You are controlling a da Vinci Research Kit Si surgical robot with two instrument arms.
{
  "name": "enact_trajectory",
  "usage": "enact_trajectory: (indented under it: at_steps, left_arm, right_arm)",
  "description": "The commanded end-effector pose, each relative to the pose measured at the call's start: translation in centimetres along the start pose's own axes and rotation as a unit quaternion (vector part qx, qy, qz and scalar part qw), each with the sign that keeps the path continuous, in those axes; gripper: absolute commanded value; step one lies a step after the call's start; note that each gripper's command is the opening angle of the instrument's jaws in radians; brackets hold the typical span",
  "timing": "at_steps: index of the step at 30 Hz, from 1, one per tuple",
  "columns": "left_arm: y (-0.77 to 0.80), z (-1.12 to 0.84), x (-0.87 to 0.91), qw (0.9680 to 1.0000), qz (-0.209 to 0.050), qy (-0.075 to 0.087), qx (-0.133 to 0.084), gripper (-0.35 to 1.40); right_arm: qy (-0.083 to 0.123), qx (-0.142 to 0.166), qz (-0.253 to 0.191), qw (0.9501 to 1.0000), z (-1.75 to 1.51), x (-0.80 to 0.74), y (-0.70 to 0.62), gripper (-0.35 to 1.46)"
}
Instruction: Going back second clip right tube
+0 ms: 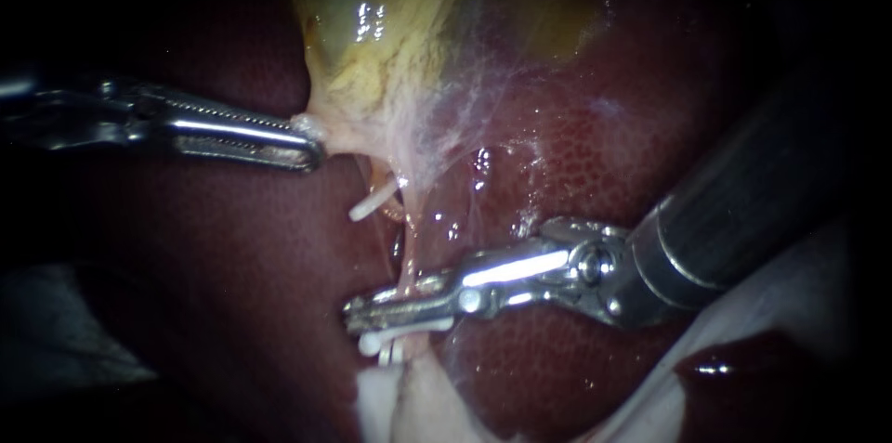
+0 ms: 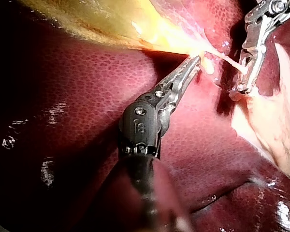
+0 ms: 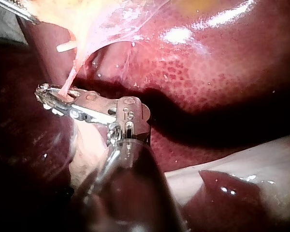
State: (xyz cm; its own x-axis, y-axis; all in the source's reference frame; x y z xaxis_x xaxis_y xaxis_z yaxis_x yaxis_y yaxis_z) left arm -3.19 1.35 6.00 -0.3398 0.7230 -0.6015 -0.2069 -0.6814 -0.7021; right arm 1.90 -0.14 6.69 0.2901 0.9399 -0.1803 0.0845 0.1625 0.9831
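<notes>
1. While the left instrument [image 1: 311, 150] has its jaws clamped on the lower edge of the gallbladder [image 1: 372, 44], the strands below that edge are drawn taut.
2. The right tube [image 1: 409, 262] runs from that edge into the narrow gap between the jaws of the right instrument [image 1: 358, 313]. The jaws stand slightly apart around the tube.
3. A white clip [image 1: 373, 344] sits across the tube just beneath those jaws, on the side away from the gallbladder. Another clip [image 1: 370, 205] lies nearer the left instrument's tip.
4. The tube looks thin, soft, wet and stretched. It would likely tear or slip if a jaw edge snagged it. The clip looks light and stiff, and a knock could shift it.
5. The tube itself is a poor place to take hold. Any grip belongs on the gallbladder edge, where the left instrument holds. The right instrument should probably back out along its own shaft line, clear of tube and clip.
</notes>
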Motion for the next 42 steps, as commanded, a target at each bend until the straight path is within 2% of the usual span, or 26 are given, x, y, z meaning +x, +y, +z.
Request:
enact_trajectory:
  at_steps: [1,2,5,6,8,11,14,18,21,26,31,38,42]
  left_arm:
    - [0.00,0.00,0.00,1.0000,0.000,0.000,0.000,-0.35]
    - [0.00,0.00,0.00,1.0000,0.000,0.000,0.000,-0.35]
    - [0.00,0.00,0.00,1.0000,0.000,0.000,0.000,-0.35]
    - [0.00,0.00,0.00,1.0000,0.000,0.000,0.000,-0.35]
    - [0.00,0.00,0.00,1.0000,0.000,0.000,0.000,-0.35]
    - [0.00,0.00,0.00,1.0000,0.000,0.000,0.000,-0.35]
    - [0.00,0.00,-0.01,1.0000,0.000,0.000,0.000,-0.35]
    - [0.00,0.00,-0.01,1.0000,0.000,0.000,0.000,-0.35]
    - [0.00,-0.01,-0.01,1.0000,0.000,0.000,0.000,-0.35]
    - [0.00,-0.02,-0.01,1.0000,0.001,0.000,-0.001,-0.35]
    - [0.00,-0.03,-0.01,1.0000,0.001,0.000,-0.001,-0.35]
    - [0.00,-0.03,-0.01,1.0000,0.001,0.000,-0.001,-0.35]
    - [0.00,-0.04,-0.02,1.0000,0.001,0.000,-0.001,-0.35]
  right_arm:
    - [0.000,0.000,0.000,1.0000,0.00,0.00,0.01,-0.35]
    - [-0.002,-0.001,-0.001,1.0000,0.01,-0.01,0.02,-0.35]
    - [-0.002,-0.001,0.002,1.0000,0.00,-0.01,0.05,0.16]
    - [0.000,-0.003,-0.004,1.0000,0.00,0.00,0.06,0.27]
    - [0.012,-0.013,-0.013,0.9998,0.00,0.02,0.09,0.38]
    - [0.026,-0.027,-0.022,0.9991,-0.04,0.06,0.16,0.43]
    - [0.024,-0.054,-0.036,0.9976,-0.09,0.09,0.22,0.44]
    - [0.023,-0.104,-0.060,0.9925,-0.18,0.11,0.30,0.46]
    - [0.027,-0.122,-0.069,0.9898,-0.25,0.12,0.34,0.46]
    - [0.015,-0.136,-0.074,0.9878,-0.30,0.10,0.33,0.48]
    - [0.011,-0.138,-0.080,0.9872,-0.32,0.09,0.32,0.48]
    - [-0.013,-0.155,-0.104,0.9822,-0.37,0.08,0.30,0.48]
    - [-0.017,-0.157,-0.112,0.9811,-0.41,0.08,0.28,0.48]
